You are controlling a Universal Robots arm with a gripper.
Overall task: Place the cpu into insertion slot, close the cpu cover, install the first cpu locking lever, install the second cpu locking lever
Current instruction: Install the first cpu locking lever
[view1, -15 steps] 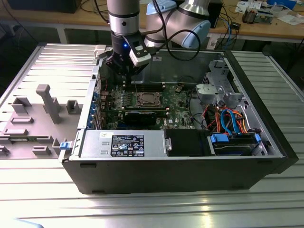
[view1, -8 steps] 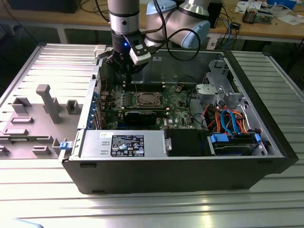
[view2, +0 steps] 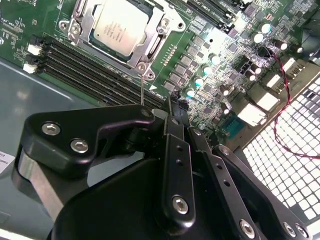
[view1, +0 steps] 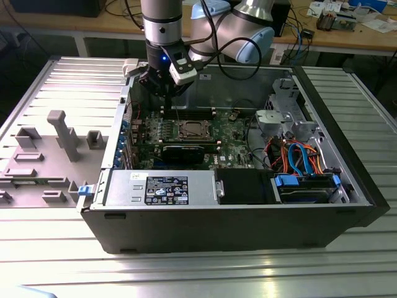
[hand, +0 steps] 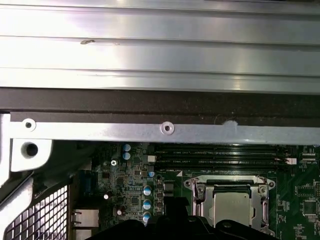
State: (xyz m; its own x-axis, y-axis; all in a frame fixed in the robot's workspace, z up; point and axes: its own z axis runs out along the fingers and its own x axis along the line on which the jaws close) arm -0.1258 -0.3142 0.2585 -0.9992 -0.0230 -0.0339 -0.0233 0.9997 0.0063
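Cpu (view2: pixel 117 25) lies flat in the slot (view1: pixel 191 129) at the middle of the green board (view2: pixel 210 30), silver top facing up. The cover (view2: pixel 152 46), a metal frame, lies down around it, so the chip shows through the frame's square opening; seating and covering both look done.

A thin wire lever (view2: pixel 142 85) runs from one corner of the frame out to the gripper (view2: pixel 169 105). The gripper hangs low inside the open case (view1: pixel 217 230), just beside the slot on its far side in the exterior view, which suits work on that lever. Its jaws look drawn together. The wire's end meets the black fingers (view2: pixel 145 114), but I cannot tell whether it is pinched between them or only pressed. The lever stands off the frame, so it looks not yet latched.
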